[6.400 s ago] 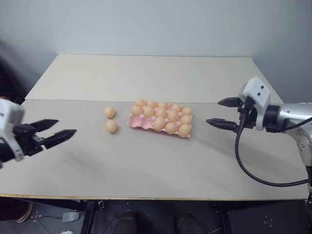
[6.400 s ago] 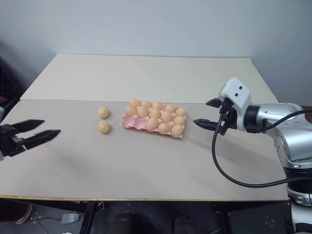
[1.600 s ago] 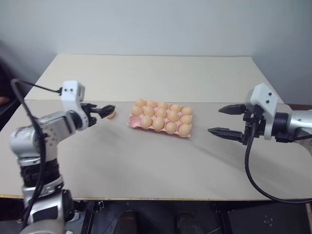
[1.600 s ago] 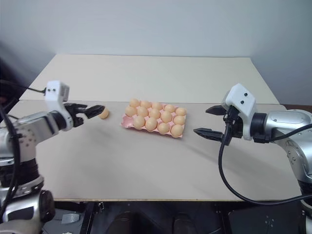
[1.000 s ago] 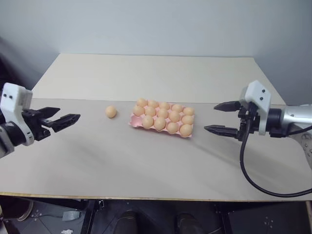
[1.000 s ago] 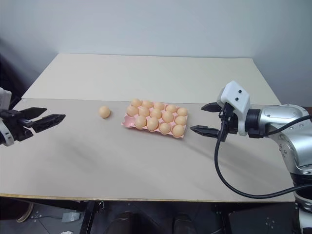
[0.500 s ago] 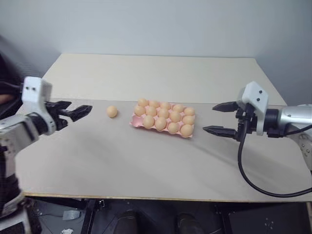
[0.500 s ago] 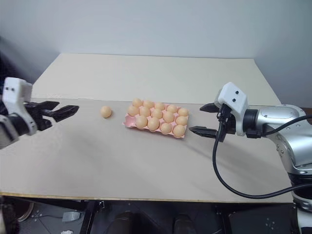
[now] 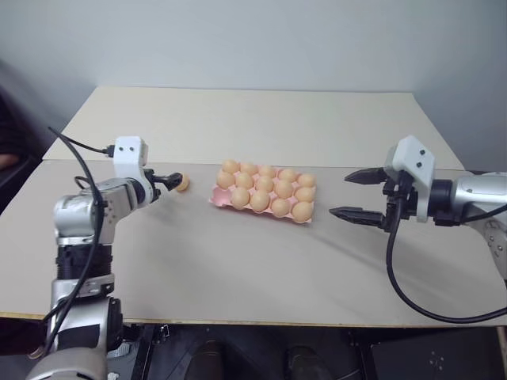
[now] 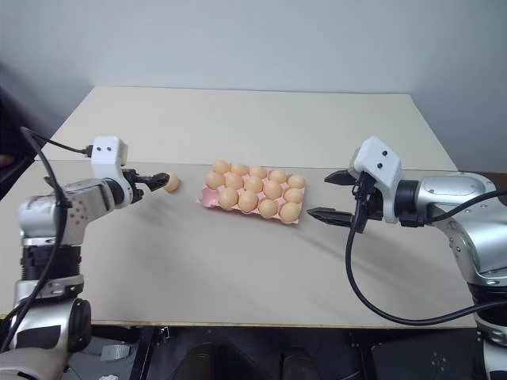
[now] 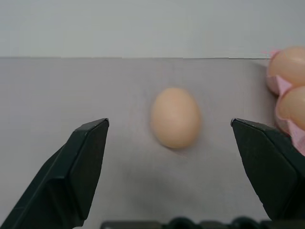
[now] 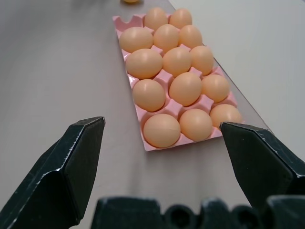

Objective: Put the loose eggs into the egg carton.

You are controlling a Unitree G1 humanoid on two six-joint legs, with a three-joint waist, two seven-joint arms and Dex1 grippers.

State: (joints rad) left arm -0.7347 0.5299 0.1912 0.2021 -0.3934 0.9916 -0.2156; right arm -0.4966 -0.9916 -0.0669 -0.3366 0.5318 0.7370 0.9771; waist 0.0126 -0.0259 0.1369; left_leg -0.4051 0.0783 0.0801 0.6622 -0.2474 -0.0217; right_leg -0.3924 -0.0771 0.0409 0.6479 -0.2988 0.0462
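Left gripper (image 9: pixel 171 181) is swinging in at left-centre, jaws apart just short of the last loose egg (image 9: pixel 183 184), not clamped yet, so one pick remaining for the carton (image 9: pixel 224 200).

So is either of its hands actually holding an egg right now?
No, nothing is held. The left gripper is open, its fingers just short of the loose egg without touching; the right gripper is open beside the egg carton.

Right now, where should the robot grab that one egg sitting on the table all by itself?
Probably across the loose egg's rounded middle, coming in low from the left gripper's side, away from the egg carton. The egg lies just ahead of the open fingers, with bare table on both sides.
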